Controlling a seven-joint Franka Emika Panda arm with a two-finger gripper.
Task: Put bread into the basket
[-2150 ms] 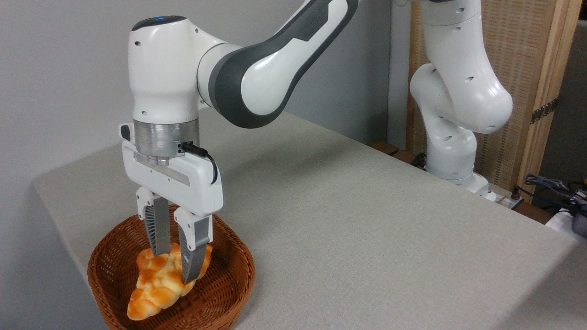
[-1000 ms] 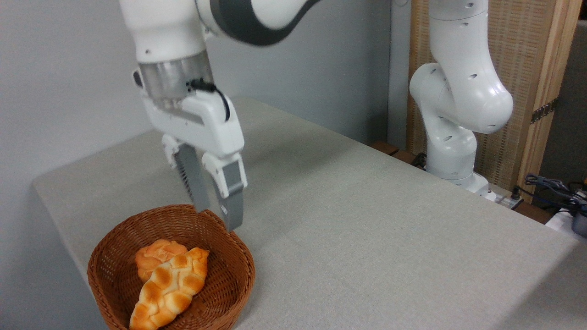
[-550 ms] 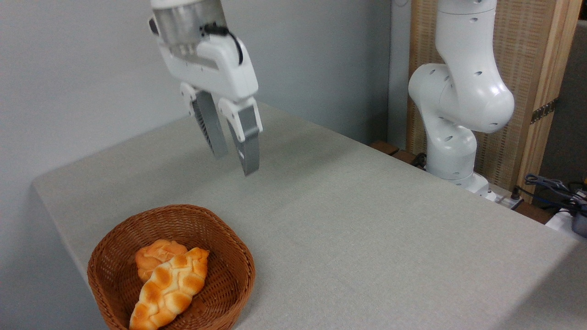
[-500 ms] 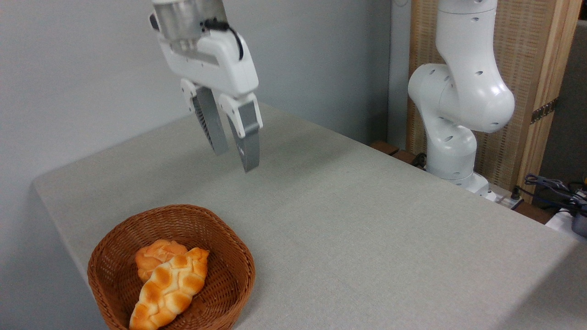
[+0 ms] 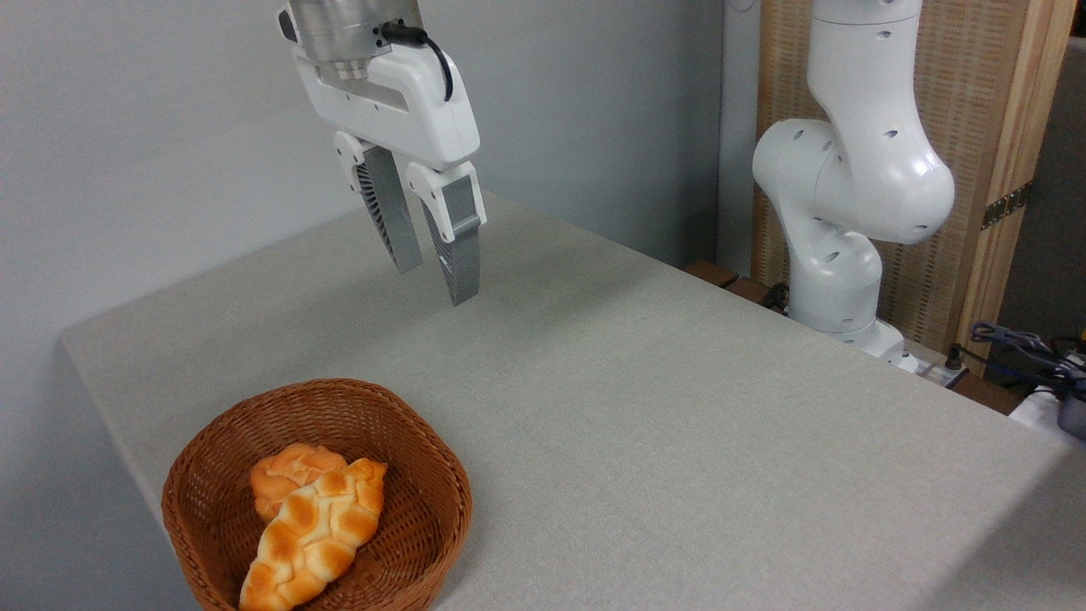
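Bread (image 5: pixel 310 535) sits in basket (image 5: pixel 428 454). Tool (image 5: pixel 435 283) empty, fully open, hanging high above. I see little risk beyond clipping the rim.

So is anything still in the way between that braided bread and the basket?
Nothing visible. The bread already lies inside the basket, leaning on a small bun. The gripper hangs open and empty, high above the table.

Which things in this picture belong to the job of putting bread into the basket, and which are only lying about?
Belong to the job:
- bread, the braided loaf, lying in the basket
- basket, on the table's near left corner
- gripper, open and empty, high above the table

Only lying about:
- small round bun, in the basket behind the loaf
- cables, at the right edge
- wooden screen, behind the arm
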